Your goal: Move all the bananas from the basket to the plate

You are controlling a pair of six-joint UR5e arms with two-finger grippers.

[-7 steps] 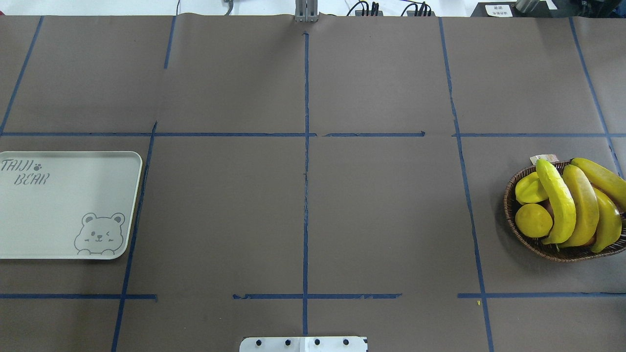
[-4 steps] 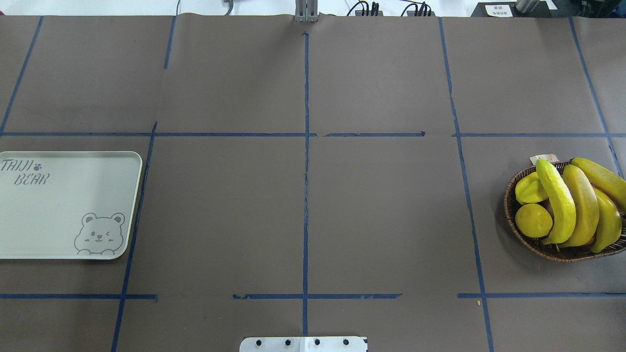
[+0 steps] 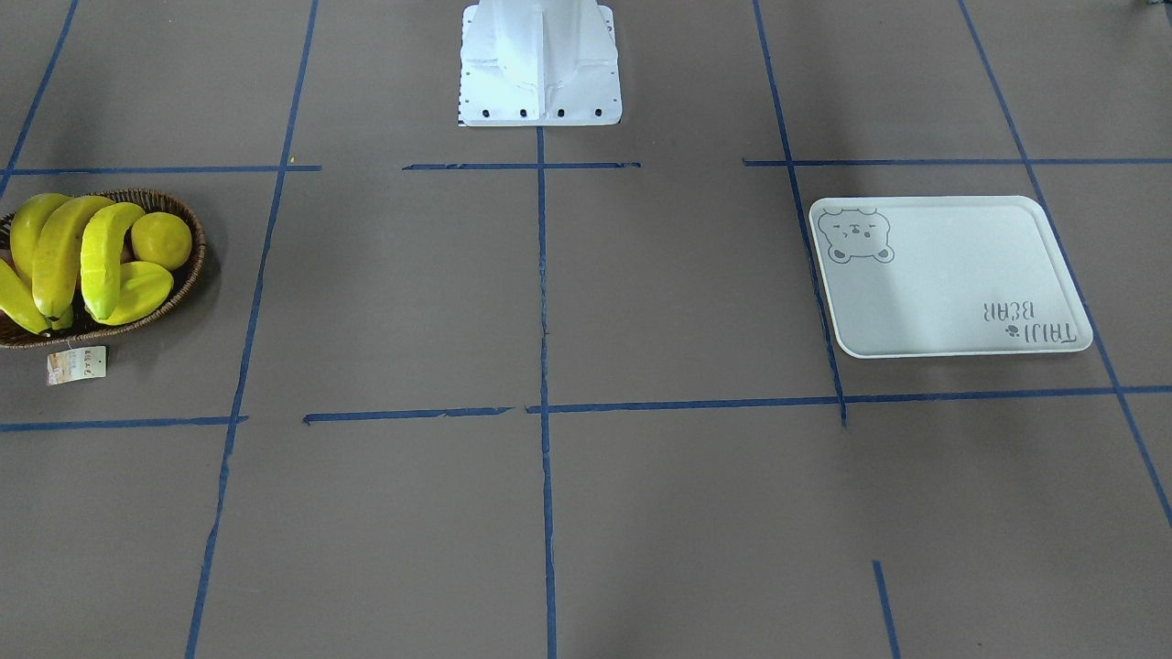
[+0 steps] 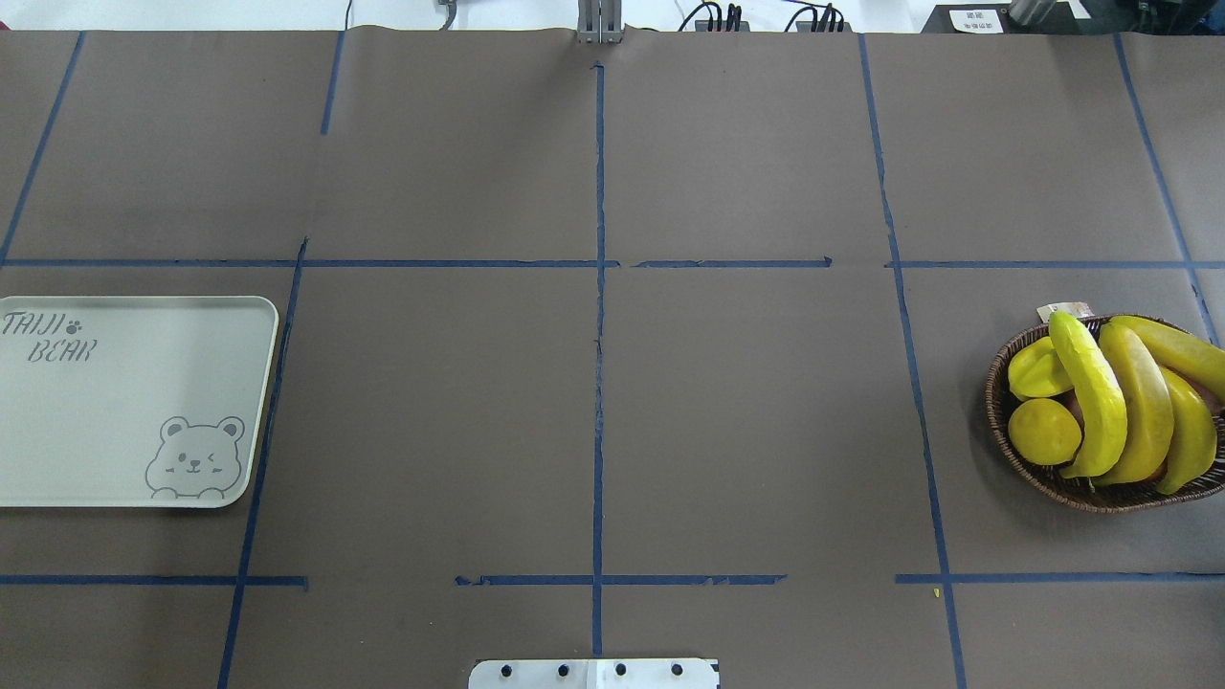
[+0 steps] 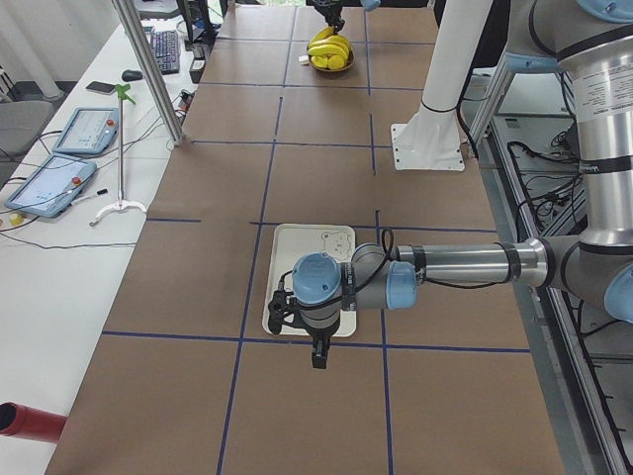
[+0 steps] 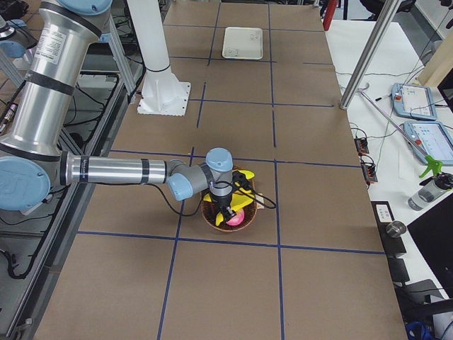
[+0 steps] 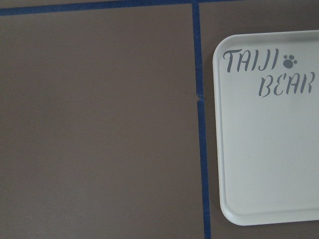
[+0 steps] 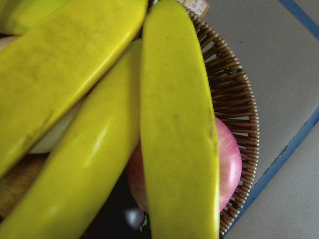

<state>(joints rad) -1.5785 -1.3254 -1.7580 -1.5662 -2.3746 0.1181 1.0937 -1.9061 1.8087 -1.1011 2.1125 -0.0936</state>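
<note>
Four bananas (image 4: 1091,392) lie in the wicker basket (image 4: 1101,500) at the table's right end; they also show in the front view (image 3: 101,256). The plate (image 4: 115,411), with its bear drawing, lies bare at the left end. My right gripper (image 6: 226,216) hangs right over the basket (image 6: 212,221); its wrist view is filled by a banana (image 8: 174,124) and the basket rim (image 8: 234,99). My left gripper (image 5: 318,354) hangs over the plate's (image 5: 302,247) near edge; its wrist view shows the plate's lettered corner (image 7: 269,149). I cannot tell whether either gripper is open.
A lemon (image 4: 1043,431), a starfruit (image 4: 1035,371) and a pink apple (image 8: 229,164) share the basket. A paper tag (image 3: 77,364) lies beside it. The robot base (image 4: 593,673) stands at the table's near middle edge. Blue tape lines cross the brown table.
The outermost banana at the basket's far right has shifted and turned slightly. Everything else stands as before.
</note>
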